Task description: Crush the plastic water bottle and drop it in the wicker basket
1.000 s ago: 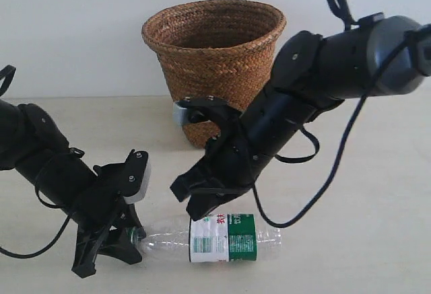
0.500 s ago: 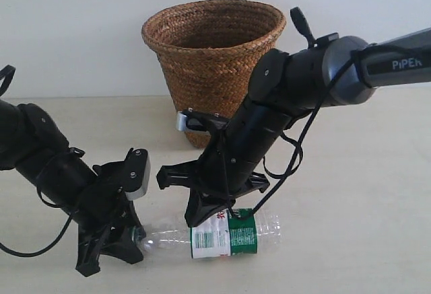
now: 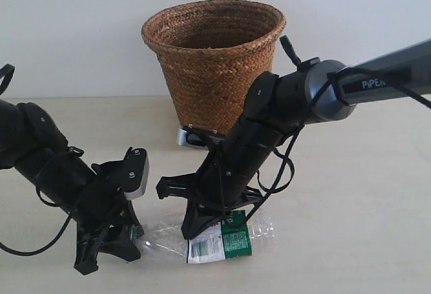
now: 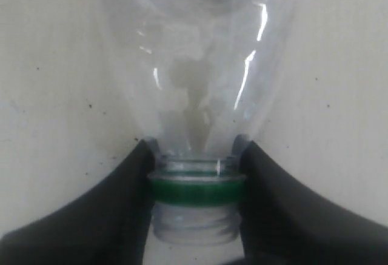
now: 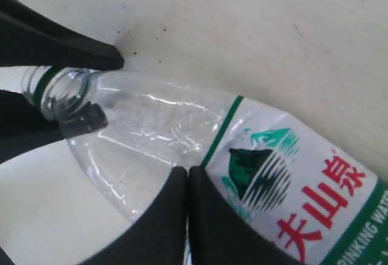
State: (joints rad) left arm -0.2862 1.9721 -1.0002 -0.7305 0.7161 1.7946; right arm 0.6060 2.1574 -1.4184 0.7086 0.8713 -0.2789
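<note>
The plastic water bottle (image 3: 225, 239) lies on its side on the table, its clear body dented and its green-and-white label crumpled. My left gripper (image 3: 135, 235) is shut on the bottle's neck, and its black fingers (image 4: 124, 186) clamp either side of the green ring (image 4: 195, 190). My right gripper (image 3: 201, 221) is shut, fingers touching each other (image 5: 188, 171), and presses down on the bottle (image 5: 273, 168) at the label's edge. The open mouth and the left gripper's fingers show in the right wrist view. The wicker basket (image 3: 214, 58) stands upright behind both arms.
The pale table top (image 3: 363, 227) runs to a white wall at the back. The right arm (image 3: 289, 105) and its cables stretch in from the right, passing in front of the basket's lower part. The left arm (image 3: 40, 159) comes in from the left edge.
My right arm has swung down and pressed its shut fingers into the bottle, which has buckled and shortened. The left gripper has kept its hold on the neck.
</note>
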